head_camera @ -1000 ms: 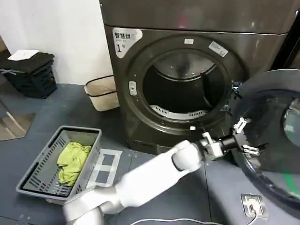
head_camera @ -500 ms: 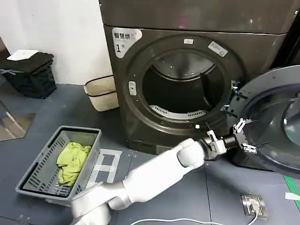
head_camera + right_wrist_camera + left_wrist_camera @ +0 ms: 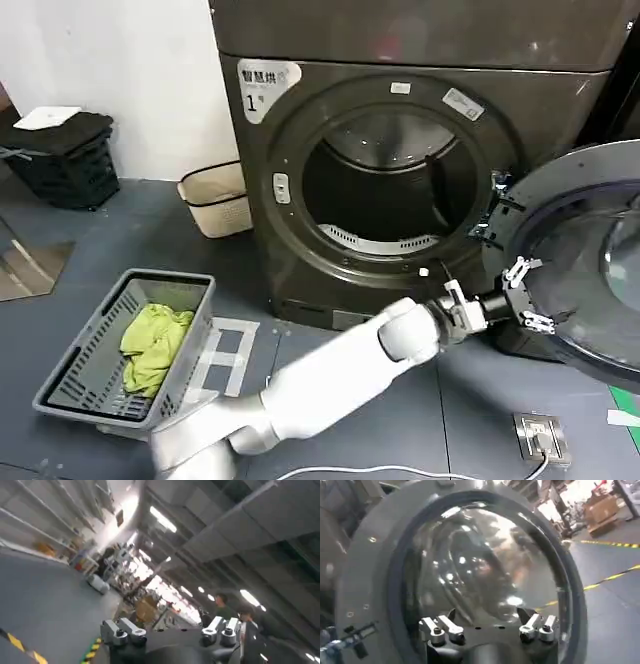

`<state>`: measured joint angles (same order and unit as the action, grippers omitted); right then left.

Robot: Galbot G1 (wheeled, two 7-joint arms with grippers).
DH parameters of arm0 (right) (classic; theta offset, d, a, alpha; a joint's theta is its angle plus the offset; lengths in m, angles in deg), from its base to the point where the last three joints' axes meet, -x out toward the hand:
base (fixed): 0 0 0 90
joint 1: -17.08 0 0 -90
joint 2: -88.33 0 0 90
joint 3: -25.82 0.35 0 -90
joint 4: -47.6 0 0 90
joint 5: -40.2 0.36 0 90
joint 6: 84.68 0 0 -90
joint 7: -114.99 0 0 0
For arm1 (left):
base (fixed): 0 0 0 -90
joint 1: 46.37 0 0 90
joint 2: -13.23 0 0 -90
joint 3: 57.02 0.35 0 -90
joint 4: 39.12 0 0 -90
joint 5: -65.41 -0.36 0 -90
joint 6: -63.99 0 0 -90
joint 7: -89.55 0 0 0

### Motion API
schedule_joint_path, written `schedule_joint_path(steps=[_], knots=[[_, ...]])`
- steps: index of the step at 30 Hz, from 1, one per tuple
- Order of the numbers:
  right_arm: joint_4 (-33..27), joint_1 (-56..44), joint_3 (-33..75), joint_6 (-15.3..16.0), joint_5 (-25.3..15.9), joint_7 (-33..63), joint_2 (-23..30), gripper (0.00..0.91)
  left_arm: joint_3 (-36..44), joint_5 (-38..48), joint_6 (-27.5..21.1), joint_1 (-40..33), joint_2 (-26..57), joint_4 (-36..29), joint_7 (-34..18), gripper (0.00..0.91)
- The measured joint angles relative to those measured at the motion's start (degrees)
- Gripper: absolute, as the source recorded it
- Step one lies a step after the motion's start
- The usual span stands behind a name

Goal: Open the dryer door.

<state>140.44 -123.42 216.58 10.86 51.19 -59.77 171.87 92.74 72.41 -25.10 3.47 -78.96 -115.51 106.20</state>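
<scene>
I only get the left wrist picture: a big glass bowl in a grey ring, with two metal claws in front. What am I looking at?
Observer: The inner side of the dryer door. The head view shows it standing wide open, to the right of the machine's round opening.
Operator: And the claws?
Observer: They are the left gripper. It is open, and the head view puts it at the door's lower edge on the side nearest the machine.
Operator: Is anything inside the machine?
Observer: The part of the drum that the head view shows looks empty.
Operator: What about the other arm?
Observer: The right gripper is open, and its camera looks up at a ceiling.
</scene>
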Motion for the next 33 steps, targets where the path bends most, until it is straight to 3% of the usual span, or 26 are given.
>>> schedule_joint_path(steps=[5, 7, 20, 27, 33], knots=[[-0.1, 0.2, -0.4, 0.1, 0.8, -1.5, -0.6, 0.907, -2.0, 5.4, -12.1, 2.6, 0.2, -10.0, 1.6, 0.907], [-0.5, 0.3, -0.7, 0.1, 0.8, -2.0, -0.8, 0.907, -3.0, 7.6, -14.5, 3.8, 2.6, -14.5, 0.7, 0.907], [-0.8, 2.3, -2.6, 0.9, 3.5, -2.8, -3.1, 0.907, -10.8, 19.2, -30.3, 15.4, 32.9, -42.1, -8.4, 0.907], [-1.0, 3.4, -4.4, 0.4, 5.2, -3.9, -4.1, 0.907, -21.9, 29.8, -36.6, 25.3, 45.0, -50.8, -13.0, 0.907], [-1.0, 4.5, -6.3, 0.0, 5.0, -4.8, -4.8, 0.907, -33.0, 38.1, -41.0, 33.7, 53.4, -53.0, -19.7, 0.907]])
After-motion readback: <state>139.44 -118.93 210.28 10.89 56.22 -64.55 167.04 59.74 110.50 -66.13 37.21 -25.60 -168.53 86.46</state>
